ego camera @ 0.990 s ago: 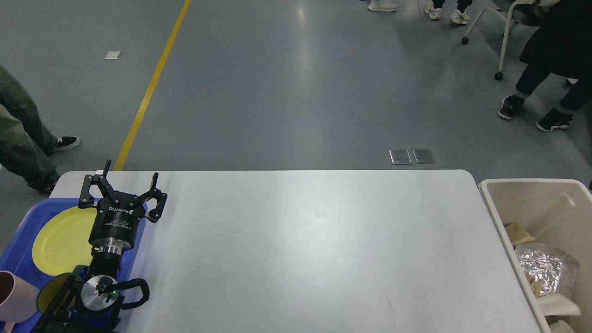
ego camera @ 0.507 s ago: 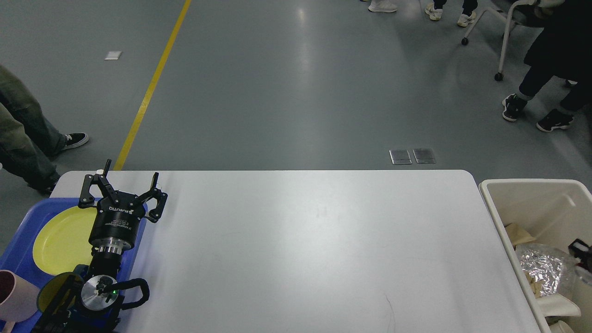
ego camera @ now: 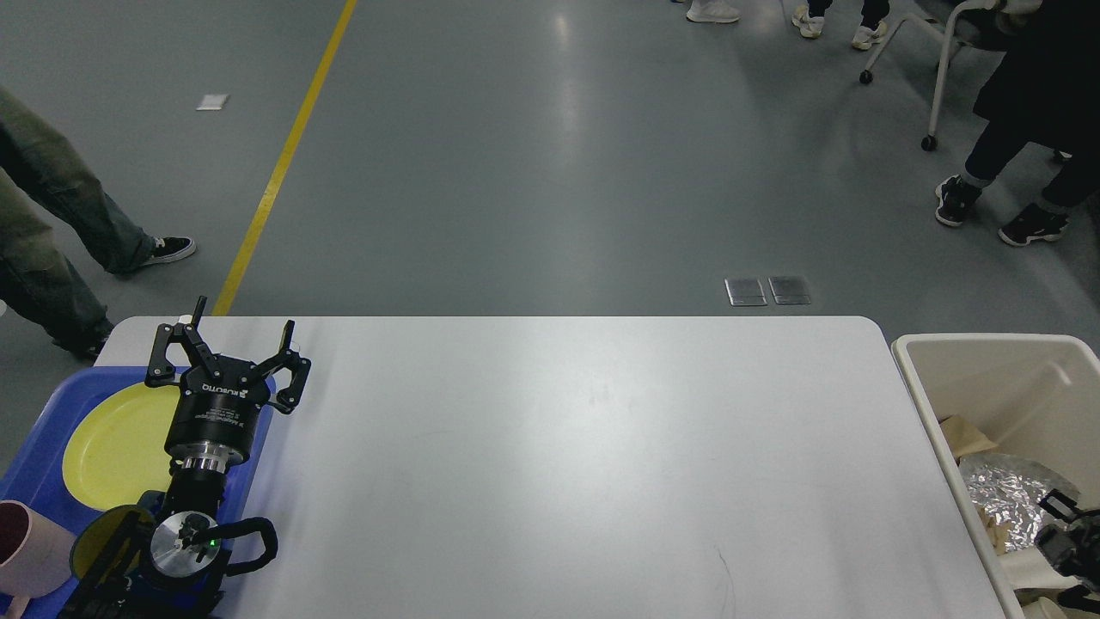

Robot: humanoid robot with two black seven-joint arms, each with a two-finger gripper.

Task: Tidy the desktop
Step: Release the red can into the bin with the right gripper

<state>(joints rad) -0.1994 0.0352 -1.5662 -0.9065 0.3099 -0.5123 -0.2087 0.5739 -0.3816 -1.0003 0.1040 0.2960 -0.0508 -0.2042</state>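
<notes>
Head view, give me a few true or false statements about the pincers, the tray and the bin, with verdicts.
1. The left pincer is open and holds nothing. True.
2. The yellow plate lies on the bare desktop. False: it lies in the blue tray.
3. The beige bin holds crumpled foil. True.
4. The bin stands at the desktop's left end. False: it stands at the right end.
5. The right pincer grips a cup. False: it is dark at the frame's edge; no cup shows in it.

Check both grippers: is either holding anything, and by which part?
The left gripper is open and empty above the desktop. The right gripper, over the beige bin, is too cut off to tell.
</notes>
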